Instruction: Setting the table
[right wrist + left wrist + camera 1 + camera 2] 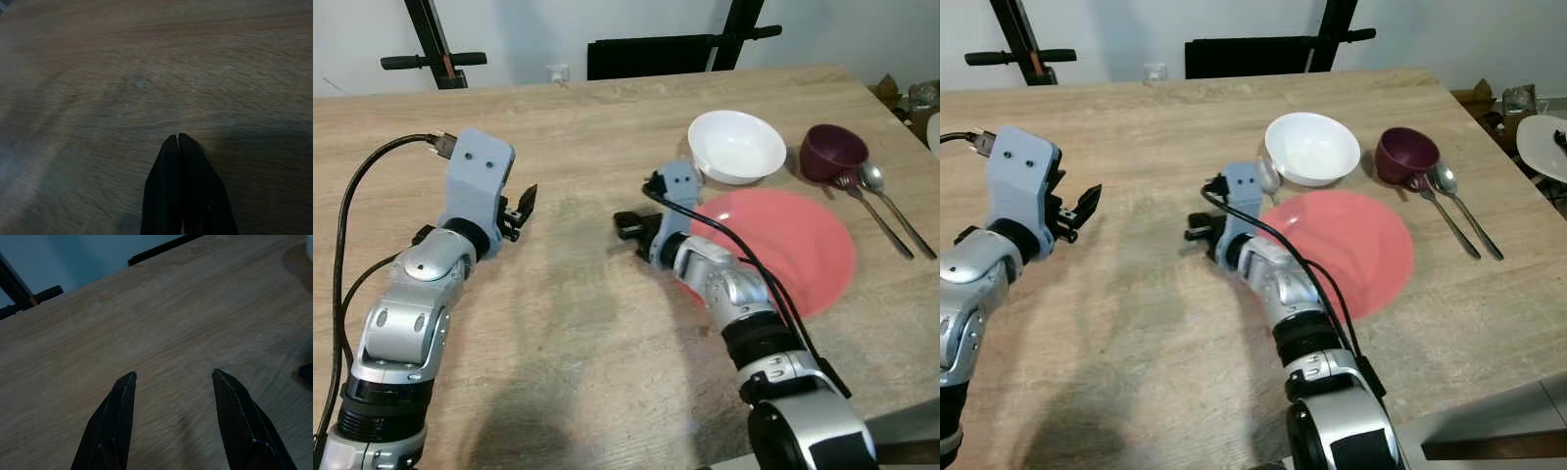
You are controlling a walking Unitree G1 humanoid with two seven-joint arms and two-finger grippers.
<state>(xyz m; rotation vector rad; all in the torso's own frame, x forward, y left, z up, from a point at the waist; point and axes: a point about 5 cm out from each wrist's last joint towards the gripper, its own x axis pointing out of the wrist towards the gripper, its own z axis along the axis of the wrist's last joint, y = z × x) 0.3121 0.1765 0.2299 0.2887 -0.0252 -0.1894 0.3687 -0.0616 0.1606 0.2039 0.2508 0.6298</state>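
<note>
Grippers left (pixel 526 203), right (pixel 625 225) over bare table (pixel 568 313) beside plate (pixel 793 245).

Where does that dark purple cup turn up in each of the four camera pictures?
Left eye view: purple cup, upper right, right of the white bowl.
Right eye view: upper right, again right of the bowl.
Left wrist view: not in it.
Right wrist view: not in it.
Shared landmark: the white bowl.
</note>
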